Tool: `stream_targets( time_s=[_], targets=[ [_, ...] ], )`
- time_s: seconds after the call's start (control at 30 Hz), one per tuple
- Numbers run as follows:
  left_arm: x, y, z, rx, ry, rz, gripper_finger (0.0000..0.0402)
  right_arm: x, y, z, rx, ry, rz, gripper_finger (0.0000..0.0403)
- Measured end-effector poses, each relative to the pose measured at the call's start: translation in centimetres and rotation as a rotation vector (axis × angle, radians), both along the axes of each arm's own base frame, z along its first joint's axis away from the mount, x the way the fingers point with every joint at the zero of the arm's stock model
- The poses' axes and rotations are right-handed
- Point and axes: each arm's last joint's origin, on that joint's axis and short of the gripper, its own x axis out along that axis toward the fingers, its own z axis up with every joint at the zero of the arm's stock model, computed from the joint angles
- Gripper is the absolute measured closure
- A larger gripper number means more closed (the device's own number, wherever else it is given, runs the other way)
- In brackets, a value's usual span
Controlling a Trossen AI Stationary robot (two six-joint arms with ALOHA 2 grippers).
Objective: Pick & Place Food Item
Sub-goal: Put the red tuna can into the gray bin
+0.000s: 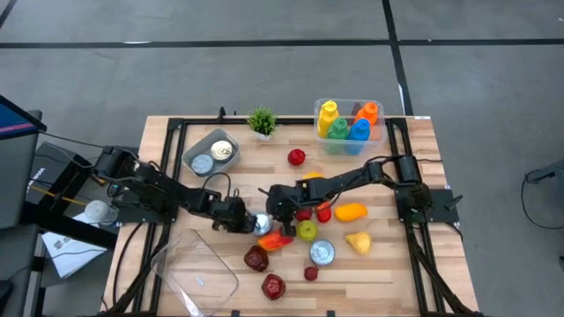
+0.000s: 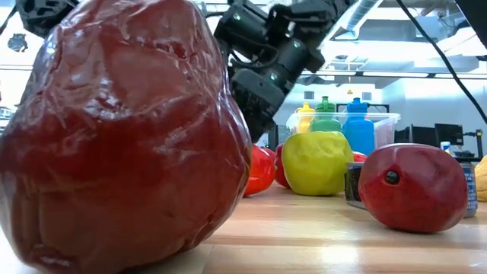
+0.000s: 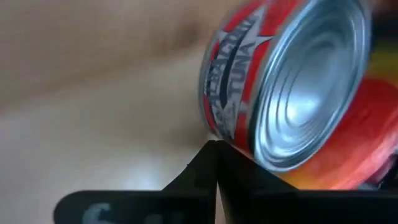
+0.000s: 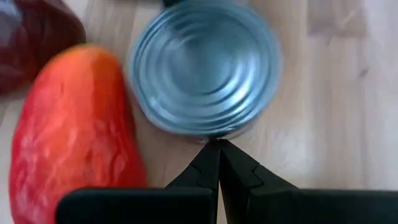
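Grippers of both arms meet near the middle of a wooden table [image 1: 176, 132], seen from above. The left gripper [image 1: 247, 222] reaches in from the left and the right gripper [image 1: 275, 204] from the right, each with its jaws pressed together and holding nothing. Between their tips a small tuna can [image 1: 263, 224] stands upright; in the left wrist view its red label and ribbed silver end [image 3: 305, 87] sit just past the closed fingertips, and in the right wrist view its round metal end [image 4: 205, 68] touches the tips. A red-orange mango [image 4: 74, 137] lies against the can. Around them sit a green apple [image 1: 307, 231], a second can [image 1: 322, 253], a yellow pear-like fruit [image 1: 358, 241], an orange fruit [image 1: 351, 211] and dark red fruits [image 1: 256, 258]. A clear bin of coloured bottles [image 1: 349, 123] stands at the far right, a small green plant [image 1: 262, 121] beside a grey tray [image 1: 196, 145] holding cans, and an empty clear container [image 1: 196, 269] near the front left.
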Motion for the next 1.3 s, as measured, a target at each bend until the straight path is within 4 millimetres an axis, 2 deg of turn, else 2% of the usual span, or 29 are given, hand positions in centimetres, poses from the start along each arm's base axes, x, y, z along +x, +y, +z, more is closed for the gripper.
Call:
stream_targets(
  time_s=[0.17, 0.37, 0.63, 0.8, 0.97, 1.2, 1.3],
  targets=[
    [0.5, 0.9, -0.5, 0.015, -0.009, 0.055, 0.0402, -0.6, -0.4, -1.1, 0.026, 0.005, -0.034, 0.0403],
    [1.3, 1.3, -1.1, 0.002, -0.047, 0.074, 0.0401, -0.8, -1.2, -0.9, -0.001, 0.009, -0.034, 0.0403],
    [2.0, 1.9, -1.1, 0.043, -0.070, 0.087, 0.0402, -1.2, -2.4, 2.3, -0.035, -0.070, -0.022, 0.0403],
    [2.2, 2.5, -1.0, 0.094, -0.089, 0.144, 0.0402, -1.1, -2.3, 4.7, -0.036, -0.170, 0.022, 0.0403],
    [2.4, 3.4, -0.9, 0.182, -0.115, 0.237, 0.0401, -0.8, -2.2, 4.9, -0.026, -0.218, 0.032, 0.0403],
    [2.4, 4.2, -1.0, 0.207, -0.108, 0.218, 0.0401, -0.6, -2.2, 4.6, -0.052, -0.221, -0.001, 0.0403],
    [2.4, 4.5, -1.0, 0.225, -0.106, 0.205, 0.0401, -1.0, -2.6, 5.7, -0.087, -0.207, -0.061, 0.0403]
  ],
)
